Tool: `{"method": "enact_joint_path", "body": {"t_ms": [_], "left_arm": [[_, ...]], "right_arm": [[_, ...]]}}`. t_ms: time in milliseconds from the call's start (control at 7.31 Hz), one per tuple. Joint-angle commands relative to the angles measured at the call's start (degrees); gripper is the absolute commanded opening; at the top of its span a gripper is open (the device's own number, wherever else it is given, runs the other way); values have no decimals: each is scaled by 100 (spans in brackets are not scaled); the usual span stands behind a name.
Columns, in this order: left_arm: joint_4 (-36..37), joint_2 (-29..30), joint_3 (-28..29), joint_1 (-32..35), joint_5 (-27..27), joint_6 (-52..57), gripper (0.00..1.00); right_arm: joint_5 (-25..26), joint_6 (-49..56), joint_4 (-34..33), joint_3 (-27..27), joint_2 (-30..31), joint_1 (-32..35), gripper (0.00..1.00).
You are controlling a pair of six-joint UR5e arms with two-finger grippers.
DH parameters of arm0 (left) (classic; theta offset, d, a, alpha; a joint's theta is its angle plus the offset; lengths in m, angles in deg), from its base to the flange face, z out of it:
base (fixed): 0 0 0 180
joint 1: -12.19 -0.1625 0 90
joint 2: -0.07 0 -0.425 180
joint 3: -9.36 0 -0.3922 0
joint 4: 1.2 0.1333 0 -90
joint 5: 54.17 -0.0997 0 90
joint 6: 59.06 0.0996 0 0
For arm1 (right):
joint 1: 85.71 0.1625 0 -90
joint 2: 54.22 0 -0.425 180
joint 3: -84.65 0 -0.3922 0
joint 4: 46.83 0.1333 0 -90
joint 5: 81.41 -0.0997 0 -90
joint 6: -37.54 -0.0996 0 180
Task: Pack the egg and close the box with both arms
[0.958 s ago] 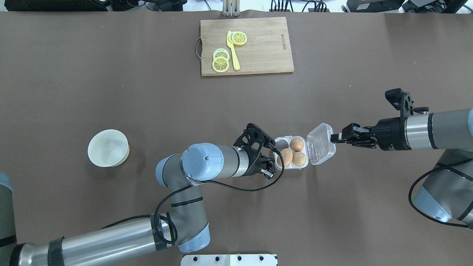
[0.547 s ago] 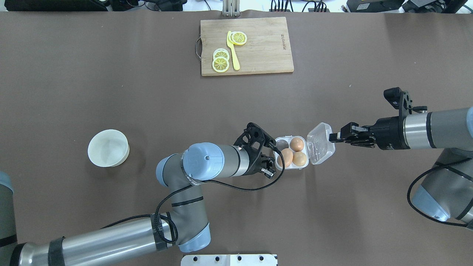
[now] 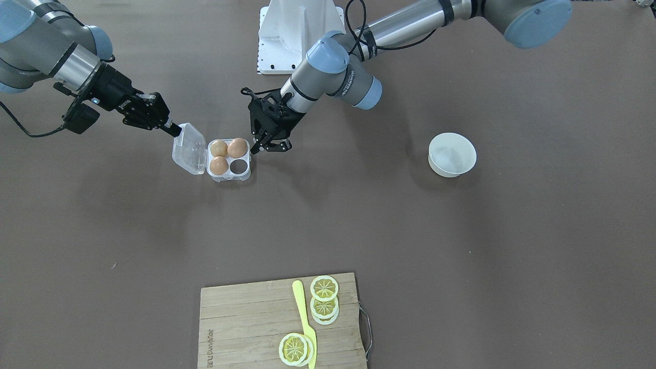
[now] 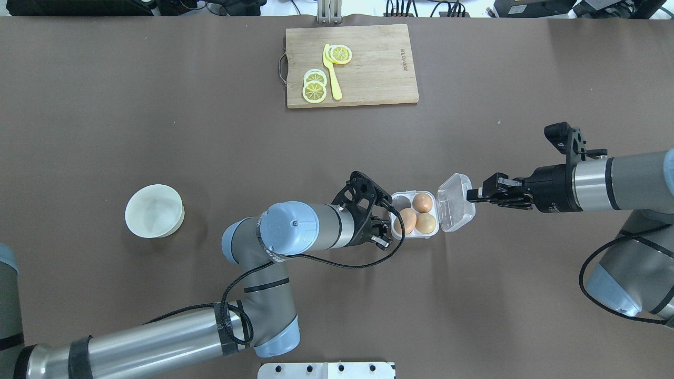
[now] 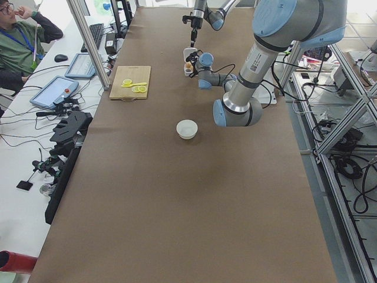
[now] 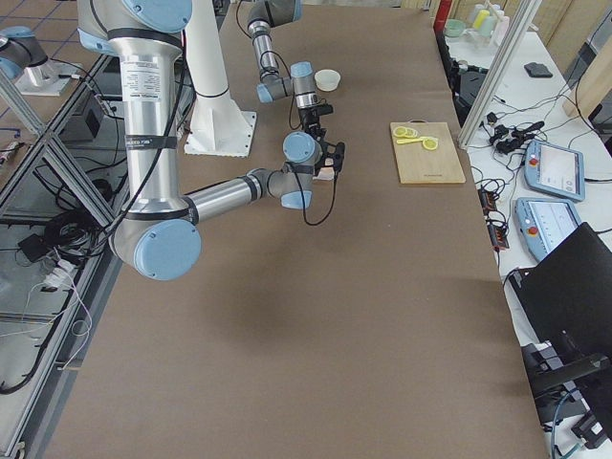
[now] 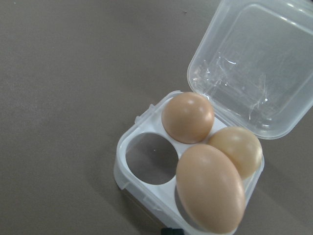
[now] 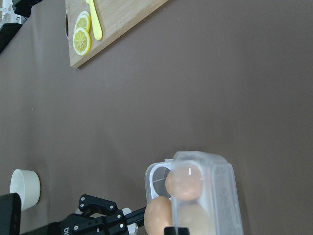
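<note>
Box (image 4: 402,203) with three eggs (image 4: 422,202): right pincer (image 4: 470,196) grips the half-raised lid (image 4: 455,204) to fold it shut; left pincer (image 3: 269,148), shut, stands beside box, presumably as brace.

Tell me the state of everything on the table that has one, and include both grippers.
box: open, three of four cells filled, one empty.
lid: tilted partway up, not latched.
eggs: three, seated in their cells.
right gripper: fingers shut on the lid's outer edge.
left gripper: shut, empty, beside the box.
bowl: upright, empty.
</note>
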Motion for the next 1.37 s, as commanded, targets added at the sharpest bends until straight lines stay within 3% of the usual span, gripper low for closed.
{"method": "enact_joint_path", "body": {"t_ms": [0, 684, 958, 1232], "left_arm": [[3, 0, 0, 7, -13, 0, 0], [3, 0, 18, 7, -206, -17, 0], [3, 9, 18, -2, -206, -18, 0], [3, 9, 18, -2, -206, -26, 0]], "right_arm": [[22, 0, -13, 5, -2, -20, 0], [40, -9, -347, 23, -256, -38, 3], [40, -9, -539, 58, -405, -47, 14], [49, -9, -812, 163, -502, -55, 37]]}}
